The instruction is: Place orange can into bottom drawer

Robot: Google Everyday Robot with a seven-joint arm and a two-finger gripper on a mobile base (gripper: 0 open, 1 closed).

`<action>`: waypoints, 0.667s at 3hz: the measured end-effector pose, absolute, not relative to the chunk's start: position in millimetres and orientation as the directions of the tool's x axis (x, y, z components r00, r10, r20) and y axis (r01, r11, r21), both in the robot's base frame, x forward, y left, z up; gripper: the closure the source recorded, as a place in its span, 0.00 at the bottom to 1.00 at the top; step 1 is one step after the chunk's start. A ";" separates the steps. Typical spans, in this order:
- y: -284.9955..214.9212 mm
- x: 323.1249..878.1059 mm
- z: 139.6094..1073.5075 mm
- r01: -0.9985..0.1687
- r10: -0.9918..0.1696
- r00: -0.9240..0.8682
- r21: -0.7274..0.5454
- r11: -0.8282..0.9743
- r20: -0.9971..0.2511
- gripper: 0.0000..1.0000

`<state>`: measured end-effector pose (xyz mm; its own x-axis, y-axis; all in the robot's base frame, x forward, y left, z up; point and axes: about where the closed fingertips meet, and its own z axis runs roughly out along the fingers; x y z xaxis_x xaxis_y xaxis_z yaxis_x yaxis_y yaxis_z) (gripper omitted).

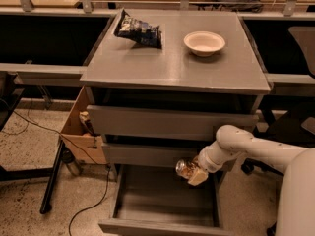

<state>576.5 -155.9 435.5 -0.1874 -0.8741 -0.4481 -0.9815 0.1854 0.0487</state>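
Note:
The orange can (185,169), a small shiny gold-brown cylinder, lies sideways in my gripper (193,173). The gripper is shut on it at the end of my white arm (256,150), which reaches in from the right. The can hangs just above the right rear part of the bottom drawer (167,200), which is pulled open as a wide shallow grey tray. The can sits just below the front of the middle drawer (147,154).
A dark blue chip bag (139,31) and a white bowl (204,43) lie on the grey cabinet top (172,63). A cardboard box (83,132) stands left of the cabinet. A black stand leg (51,181) and cable cross the floor at left.

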 end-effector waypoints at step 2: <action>-142.3 566.7 394.4 -0.991 -0.870 -0.134 0.077 0.111 -0.474 1.00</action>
<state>566.7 -142.3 394.4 -0.1338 -0.8704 -0.4737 -0.9909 0.1106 0.0767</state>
